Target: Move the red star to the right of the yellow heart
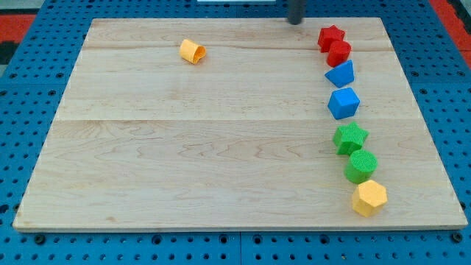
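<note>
The red star (330,36) lies near the view's top right on the wooden board (184,147), touching a red round block (340,52) just below it. The yellow heart (192,51) lies alone at the view's top left of centre, far to the left of the star. My tip (295,20) is at the board's top edge, a little to the left of and above the red star, not touching it.
Below the red blocks a column runs down the right side: a blue block (341,73), a blue cube (344,103), a green star (350,138), a green round block (361,165) and a yellow hexagon (369,197). Blue pegboard surrounds the board.
</note>
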Robot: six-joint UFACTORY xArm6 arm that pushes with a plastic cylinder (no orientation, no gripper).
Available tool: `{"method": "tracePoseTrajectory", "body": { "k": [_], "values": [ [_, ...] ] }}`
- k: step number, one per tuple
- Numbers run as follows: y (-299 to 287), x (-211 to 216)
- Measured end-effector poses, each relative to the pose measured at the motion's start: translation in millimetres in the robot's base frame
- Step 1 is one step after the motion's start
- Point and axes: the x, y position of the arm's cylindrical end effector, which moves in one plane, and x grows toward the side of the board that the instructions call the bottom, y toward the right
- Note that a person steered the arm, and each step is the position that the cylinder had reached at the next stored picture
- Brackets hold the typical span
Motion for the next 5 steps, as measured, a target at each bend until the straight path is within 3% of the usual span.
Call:
{"method": "tracePoseTrajectory", "body": {
  "k": [1, 2, 3, 5],
  "values": [
    [68, -2],
    [79, 35],
    [19, 54],
    [-159, 54]
  ]
}}
